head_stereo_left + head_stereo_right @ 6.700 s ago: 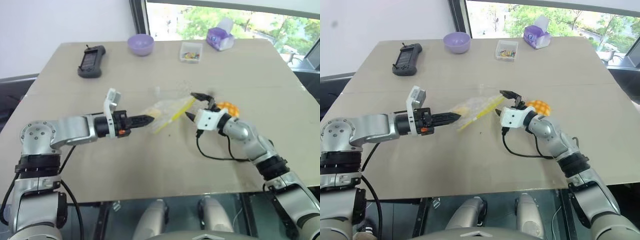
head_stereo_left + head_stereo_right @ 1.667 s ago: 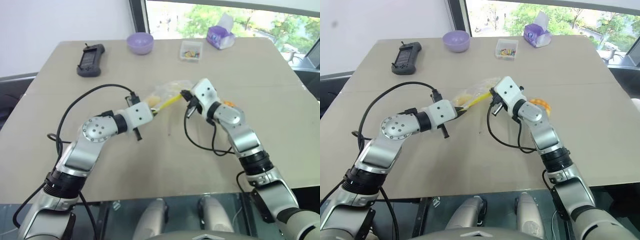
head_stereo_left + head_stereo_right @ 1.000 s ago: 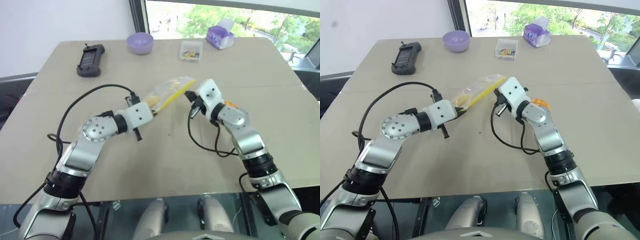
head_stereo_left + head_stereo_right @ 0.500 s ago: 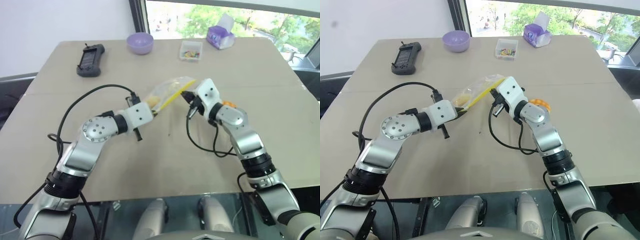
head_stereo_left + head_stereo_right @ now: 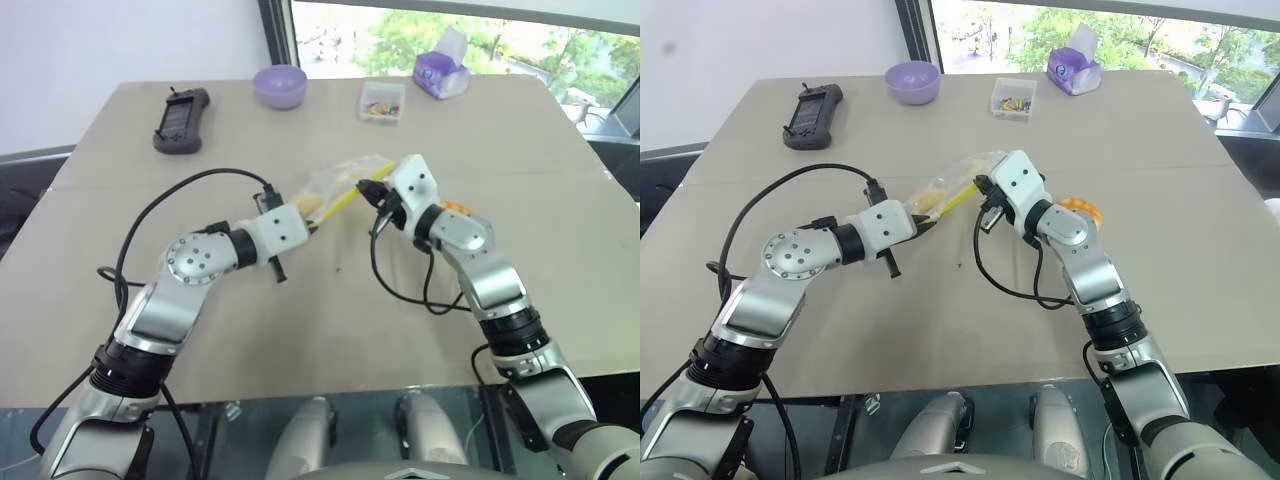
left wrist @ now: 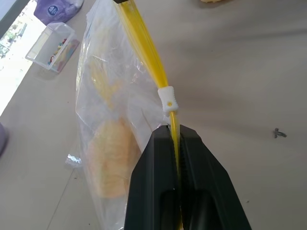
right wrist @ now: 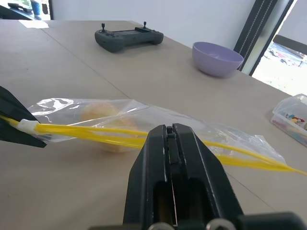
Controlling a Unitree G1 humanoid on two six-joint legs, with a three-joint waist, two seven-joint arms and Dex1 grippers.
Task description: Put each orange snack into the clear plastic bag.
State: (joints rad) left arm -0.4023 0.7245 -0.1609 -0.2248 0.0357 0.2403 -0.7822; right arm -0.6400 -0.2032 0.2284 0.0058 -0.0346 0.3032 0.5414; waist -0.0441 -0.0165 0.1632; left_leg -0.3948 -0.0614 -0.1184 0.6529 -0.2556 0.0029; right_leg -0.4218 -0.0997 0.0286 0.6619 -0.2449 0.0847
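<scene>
**A:** Bag [image 5: 335, 185] status: held up off the table [image 5: 150, 300] between both arms, mid-table. Left gripper [image 6: 176, 136] is clamped on the yellow zip strip [image 6: 148, 62] at its near-left end, just below the white slider [image 6: 168, 99]. Right gripper [image 7: 171, 133] has its fingers together on the bag's far-right part; from the wrist view I'd say it pinches the film at the strip, but the exact contact is hidden behind the fingers.

**B:** Snacks?

**A:** Flat pale-orange piece [image 6: 111, 158] is inside the bag, sitting low at the left end near the left fingers. Bun [image 5: 1081, 209] is on the table just right of the right arm, partly hidden by it.

**B:** So what does the next move hinge on?

**A:** Strip's long axis runs from near-left to far-right, stretched between the two grippers. Bun lies to the right of both, and the right arm is the nearer one. My guess: the right gripper has to let go and fetch it while the left one holds the bag. Mouth looks mostly flat between the strips, so getting it to gape for the bun is the risk.
</scene>
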